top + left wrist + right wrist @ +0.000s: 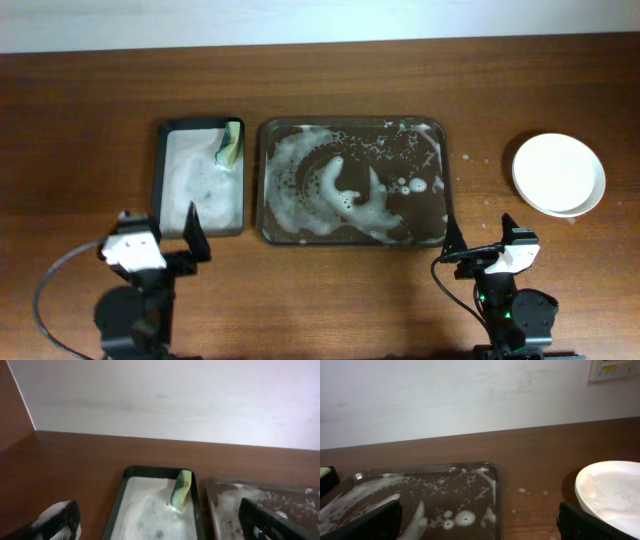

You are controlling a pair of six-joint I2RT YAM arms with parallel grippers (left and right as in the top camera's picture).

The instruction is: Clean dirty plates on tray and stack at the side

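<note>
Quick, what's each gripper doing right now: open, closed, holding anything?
Left gripper: open, holding nothing.
Right gripper: open, holding nothing.

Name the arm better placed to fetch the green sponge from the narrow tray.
Left. The left hand, open, sits just in front of the narrow tray, where the sponge leans in the far corner. The right hand is across the wide tray, nearer the plates.

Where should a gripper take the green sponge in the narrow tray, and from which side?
Its raised top edge, from above, jaws across the two broad faces. The sponge stands on edge by the narrow tray's right wall, so the top looks freest.
</note>
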